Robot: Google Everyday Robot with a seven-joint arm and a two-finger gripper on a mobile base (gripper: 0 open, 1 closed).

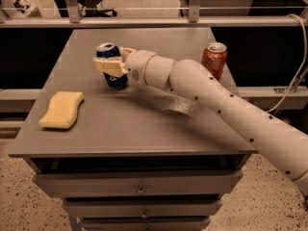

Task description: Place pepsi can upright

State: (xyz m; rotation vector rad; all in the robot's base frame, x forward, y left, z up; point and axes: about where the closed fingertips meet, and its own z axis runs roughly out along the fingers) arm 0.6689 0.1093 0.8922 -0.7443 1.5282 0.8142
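Observation:
The pepsi can [114, 80] is blue with a silver top. It stands about upright on the grey table [134, 129], at the back left of the middle. My gripper [111, 59] is opening around the can's middle. One cream finger [109, 66] crosses the can's front, and the other sits behind it. The white arm reaches in from the lower right. The can's base looks to be at or just above the tabletop.
An orange-red can [214, 59] stands upright at the table's back right, close to the arm. A yellow sponge [61, 109] lies at the front left. A metal rail [144, 21] runs behind the table. Drawers [139, 189] sit below the tabletop.

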